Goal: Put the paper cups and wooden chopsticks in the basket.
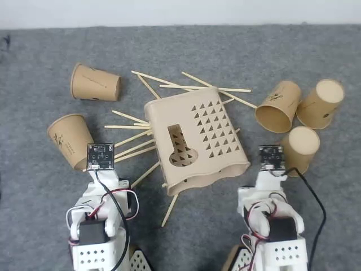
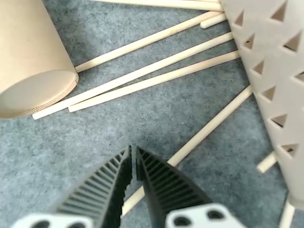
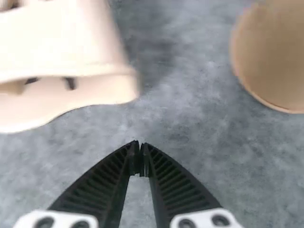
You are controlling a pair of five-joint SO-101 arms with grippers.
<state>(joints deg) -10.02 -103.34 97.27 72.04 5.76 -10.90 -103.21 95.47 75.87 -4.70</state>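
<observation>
1. We see the basket (image 1: 166,118) lying tipped over at the centre of the high view. It is a beige plastic shell with triangular cutouts and a handle slot.
2. Pale wooden chopsticks (image 1: 192,87) fan out from under it toward the left, top and bottom of the frame, several pinned beneath its wall.
3. Tan paper cups lie on the grey carpet (image 1: 186,51): an upper-left cup (image 1: 96,83), a left cup (image 1: 70,140), and at right an open-mouthed cup (image 1: 279,105), a far-right cup (image 1: 321,103) and a lower-right cup (image 1: 300,148).
4. The left arm (image 1: 101,186) sits at lower left beside the left cup. The left gripper (image 2: 133,151) has ribbed black jaws drawn to a thin slit, empty, over a chopstick.
5. The right arm (image 1: 271,195) sits at lower right, between basket and lower-right cup. The right gripper (image 3: 139,145) has its jaws pressed together, empty, over carpet.
</observation>
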